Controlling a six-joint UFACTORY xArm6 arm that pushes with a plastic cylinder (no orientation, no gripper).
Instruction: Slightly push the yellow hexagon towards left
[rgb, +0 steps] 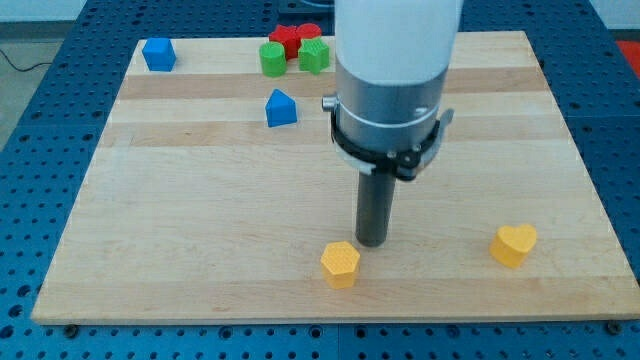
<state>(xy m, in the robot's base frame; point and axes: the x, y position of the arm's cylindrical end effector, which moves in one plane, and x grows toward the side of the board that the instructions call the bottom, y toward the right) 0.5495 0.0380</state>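
Observation:
The yellow hexagon (340, 263) lies on the wooden board (200, 200) near the view's bottom, a little left of centre. My tip (372, 242) stands just to the upper right of the hexagon, very close to it; whether it touches cannot be told. The rod hangs from the white and grey arm (395, 70) at the view's top centre.
A yellow heart block (513, 245) lies at the bottom right. A blue block (281, 108) sits left of the arm, another blue block (158, 53) at the top left. Two green blocks (273, 58) (314, 56) and red blocks (293, 37) cluster at the top.

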